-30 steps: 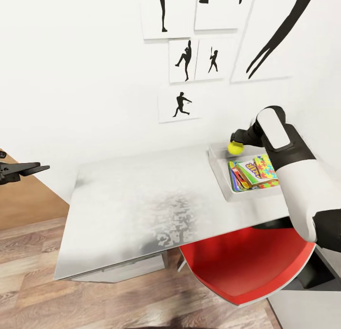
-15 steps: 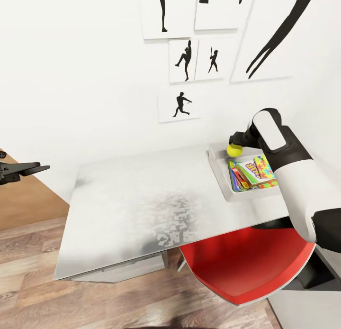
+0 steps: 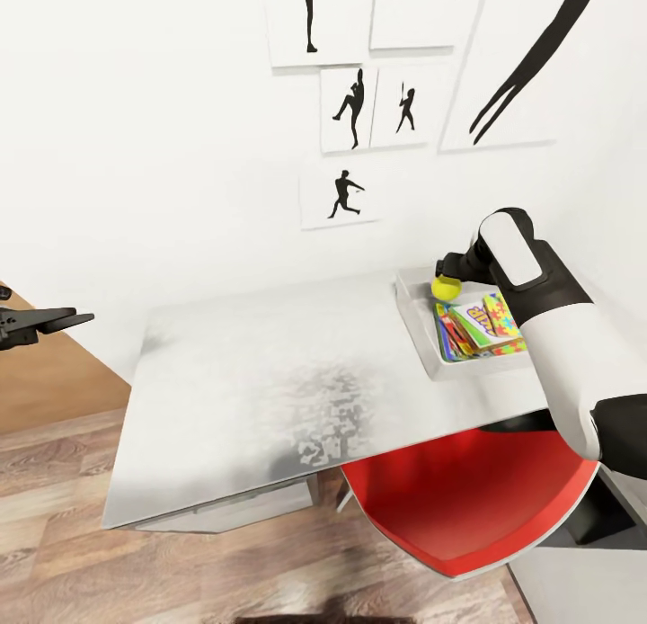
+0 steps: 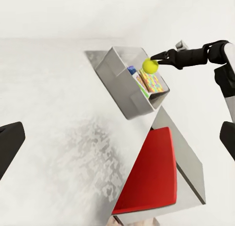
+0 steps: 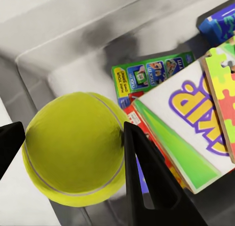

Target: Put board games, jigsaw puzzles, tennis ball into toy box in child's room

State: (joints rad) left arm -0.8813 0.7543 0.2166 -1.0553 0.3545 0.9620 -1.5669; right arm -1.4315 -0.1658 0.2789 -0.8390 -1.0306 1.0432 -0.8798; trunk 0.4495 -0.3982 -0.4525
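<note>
While pinched in the right gripper, tennis ball poised directly above toy box, games below.

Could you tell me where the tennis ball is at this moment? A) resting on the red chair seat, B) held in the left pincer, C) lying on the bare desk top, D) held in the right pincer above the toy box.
D: the right pincer grips the tennis ball over the toy box, with game boxes showing below it.
</note>
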